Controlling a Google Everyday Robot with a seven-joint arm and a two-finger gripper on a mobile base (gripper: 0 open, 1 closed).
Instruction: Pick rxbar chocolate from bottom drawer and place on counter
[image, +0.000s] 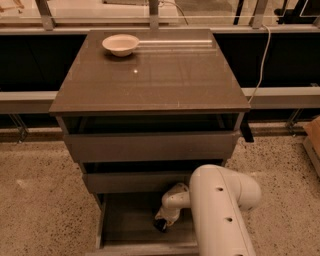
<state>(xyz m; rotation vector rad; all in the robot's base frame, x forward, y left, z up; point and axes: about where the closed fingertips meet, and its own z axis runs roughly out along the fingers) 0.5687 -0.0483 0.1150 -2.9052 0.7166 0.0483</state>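
The bottom drawer (117, 220) is pulled open below the two upper drawers. My gripper (161, 223) reaches down into its right side, close to the drawer floor, on the end of my white arm (220, 210). A small dark shape sits at the gripper's tip; I cannot tell whether it is the rxbar chocolate. The counter (160, 75) is the glossy brown top slab of the cabinet above.
A white bowl (120, 44) stands at the counter's back left. The two upper drawers (150, 145) are slightly ajar and overhang the bottom drawer. My arm's thick white link covers the drawer's right front. Speckled floor lies on both sides.
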